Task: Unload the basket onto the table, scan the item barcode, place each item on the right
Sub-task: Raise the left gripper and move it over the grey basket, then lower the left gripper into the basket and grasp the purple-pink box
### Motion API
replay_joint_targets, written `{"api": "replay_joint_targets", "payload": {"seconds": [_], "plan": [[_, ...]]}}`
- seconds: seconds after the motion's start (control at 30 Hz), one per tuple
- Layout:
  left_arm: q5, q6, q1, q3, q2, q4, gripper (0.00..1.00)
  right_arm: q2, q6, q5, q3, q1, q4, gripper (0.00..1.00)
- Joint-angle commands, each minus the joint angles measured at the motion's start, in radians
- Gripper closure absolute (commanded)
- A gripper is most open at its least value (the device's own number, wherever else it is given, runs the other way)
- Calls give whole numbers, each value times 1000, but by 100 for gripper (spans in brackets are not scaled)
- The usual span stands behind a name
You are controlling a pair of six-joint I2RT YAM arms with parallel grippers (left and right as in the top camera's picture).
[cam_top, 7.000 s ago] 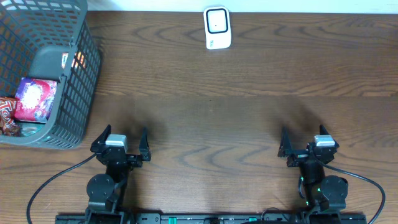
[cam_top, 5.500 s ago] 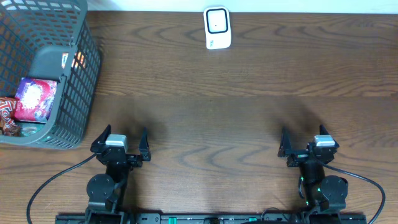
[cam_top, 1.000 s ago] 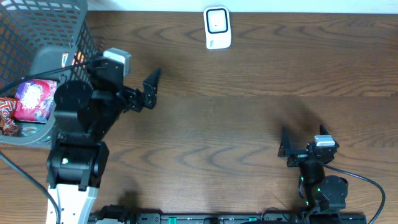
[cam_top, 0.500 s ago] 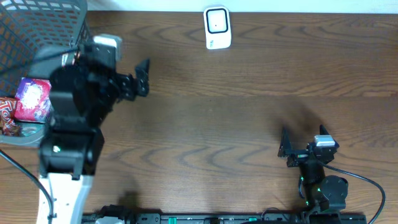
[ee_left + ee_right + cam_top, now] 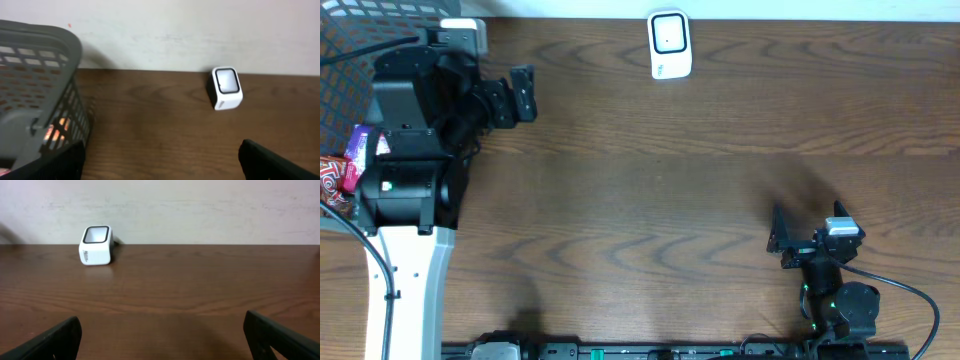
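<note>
Fingers of the left gripper are spread wide and hold nothing. They sit at the right side of a dark grey mesh basket in the table's far left corner. From overhead, the left arm covers most of the basket. Only slivers of the goods inside show past it: a purple snack packet and, at the very edge, a red wrapper, both low in the basket's left part. No barcode can be made out on either. In the left wrist view the basket's slatted wall rises on the left, with a grey panel carrying an orange patch behind it.

Farther right, a white barcode scanner stands upright by the pale wall, its dark window facing up, well apart from the basket.

On the near right, the right gripper rests low by its base with fingers parted and bare. The scanner stands far ahead of it, left of centre.
</note>
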Motion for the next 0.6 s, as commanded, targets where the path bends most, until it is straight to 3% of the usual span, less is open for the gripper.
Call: {"api": "replay_joint_targets", "payload": {"seconds": [0.0,0.27,0.57], "plan": [[-13,-73,56,72,8,7,2,-5,14,8,-3,0,-1,1],[-2,-83,168,289,80,-96,2,-5,14,8,-3,0,-1,1],[-93,-82,239,328,113,-76,2,-5,14,8,-3,0,-2,1]]}}
